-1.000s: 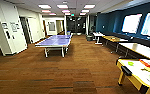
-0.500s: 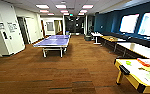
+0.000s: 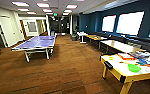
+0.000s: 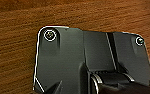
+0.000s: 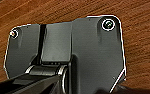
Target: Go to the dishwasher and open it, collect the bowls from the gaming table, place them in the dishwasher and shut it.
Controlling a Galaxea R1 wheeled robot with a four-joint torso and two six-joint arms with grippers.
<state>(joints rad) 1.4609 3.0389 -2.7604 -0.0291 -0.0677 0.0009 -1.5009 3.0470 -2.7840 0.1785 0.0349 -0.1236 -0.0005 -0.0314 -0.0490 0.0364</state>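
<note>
The gaming table (image 3: 116, 72), white-topped with a yellow edge, stands at the near right in the head view. On its top lies a wide bright green bowl (image 3: 134, 68) among colourful board games (image 3: 127, 56). A small lime-coloured item (image 3: 111, 58) sits near the table's far left corner; I cannot tell whether it is a bowl. The dishwasher is out of view. In the left wrist view my arm's dark plate (image 4: 91, 62) hangs over wooden floor, and the right wrist view has its plate (image 5: 66, 50) over the same floor.
A blue table-tennis table (image 3: 37, 43) stands at the middle left on brown wood flooring (image 3: 71, 72). Long tables (image 3: 118, 46) line the dark blue window wall on the right. White doors (image 3: 6, 30) are on the left, and a corridor (image 3: 58, 25) opens at the back.
The whole head picture has shifted left, so the camera has turned right. The gaming table now shows more fully and closer.
</note>
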